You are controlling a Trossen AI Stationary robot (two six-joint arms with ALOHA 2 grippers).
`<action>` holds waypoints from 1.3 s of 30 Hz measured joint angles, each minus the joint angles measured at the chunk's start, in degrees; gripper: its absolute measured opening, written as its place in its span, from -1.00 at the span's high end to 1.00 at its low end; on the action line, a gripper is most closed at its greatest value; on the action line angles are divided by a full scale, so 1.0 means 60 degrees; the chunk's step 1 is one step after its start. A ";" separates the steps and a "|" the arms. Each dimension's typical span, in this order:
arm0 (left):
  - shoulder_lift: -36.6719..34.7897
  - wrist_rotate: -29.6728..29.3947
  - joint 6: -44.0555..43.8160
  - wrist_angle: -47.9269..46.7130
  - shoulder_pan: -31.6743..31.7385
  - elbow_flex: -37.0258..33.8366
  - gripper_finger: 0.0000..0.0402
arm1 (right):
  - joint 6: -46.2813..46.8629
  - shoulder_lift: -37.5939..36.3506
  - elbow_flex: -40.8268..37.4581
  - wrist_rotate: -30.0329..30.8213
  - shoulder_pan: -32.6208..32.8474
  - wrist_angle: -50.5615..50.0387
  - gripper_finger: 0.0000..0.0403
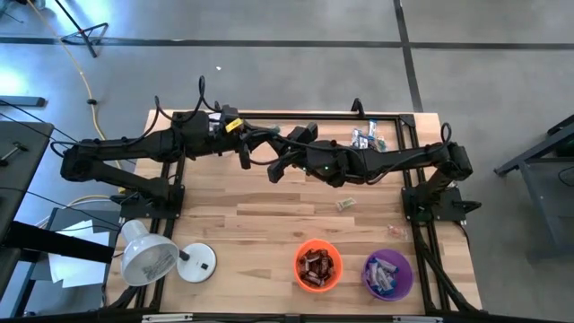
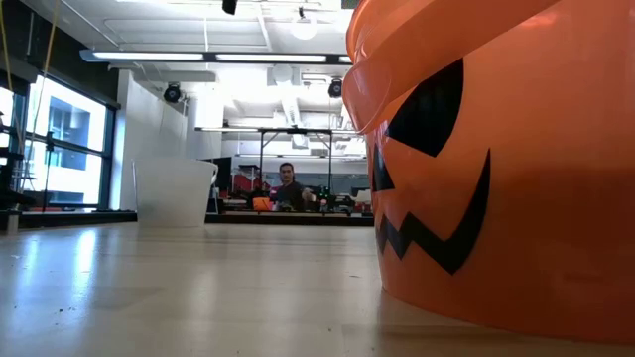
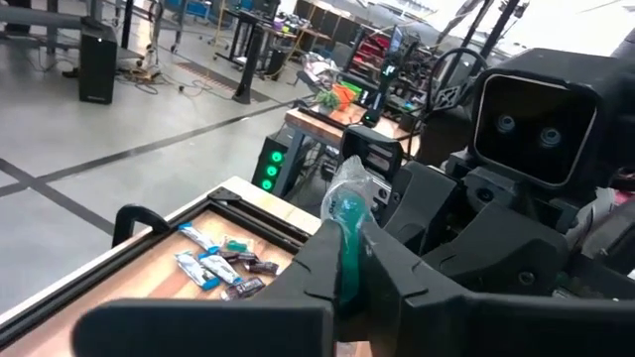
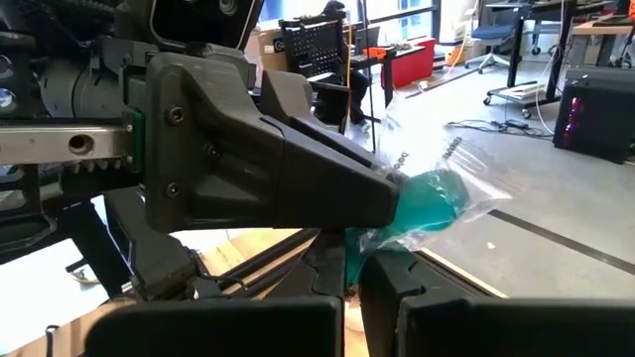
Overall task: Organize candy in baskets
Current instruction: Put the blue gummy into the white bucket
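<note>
Since both arms are bunched up above the table [image 1: 269, 215] at about 12 o'clock, this looks to me like a mid-air handoff, and that's where it could go sideways. The orange basket [image 1: 298, 266] and the purple basket [image 1: 366, 274] sit way down at 5 o'clock, well apart from the meeting point, so there's a long carry ahead.

The left gripper [image 4: 392, 203] has its fingers pressed together on a teal candy [image 4: 432, 198] in a clear wrapper. The right gripper [image 4: 352, 283] is squeezed closed right under it, and I think it's pinching the same piece, though where they meet is hard to see.

Stuff that could go wrong:
- both pull at once and the wrapper tears
- one has only crinkly film, so the candy slips out once the other lets go, landing up by the candy pile [image 1: 368, 137] at 1 o'clock
- the crowded wrists bump

The candy's long axis runs straight on out of the left fingers, and its free twisted end points past their tips, away from that wrist.
</note>
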 joint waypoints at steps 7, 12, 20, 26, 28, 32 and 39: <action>0.0000 0.0029 0.0080 -0.0007 -0.0004 0.0000 0.99 | 0.0004 -0.0007 0.0002 -0.0040 -0.0007 -0.0007 0.99; 0.0007 0.0034 0.0165 -0.0047 -0.0004 0.0000 1.00 | 0.0002 -0.0007 0.0002 -0.0080 -0.0007 -0.0139 0.84; -0.0156 0.0124 0.0353 -0.0230 -0.0016 -0.0018 1.00 | -0.0004 -0.0015 0.0002 -0.0079 -0.0007 -0.0492 0.36; -0.0313 -0.0050 0.0612 -0.0238 -0.0018 -0.0018 1.00 | -0.0002 -0.0029 0.0007 -0.0010 -0.0007 -0.0510 0.09; -0.0438 -0.0078 0.0697 -0.0321 0.0043 -0.0022 1.00 | 0.0003 -0.0029 0.0009 0.0135 -0.0007 -0.0602 0.04; -0.0690 -0.0287 0.0812 -0.0555 0.0243 -0.0015 1.00 | 0.0019 -0.0029 0.0009 0.0157 -0.0007 -0.0641 -0.02; -0.1307 -0.1640 0.1697 -0.1753 0.1065 -0.0007 1.00 | 0.0602 -0.0026 0.0009 0.0101 -0.0007 -0.0891 -0.02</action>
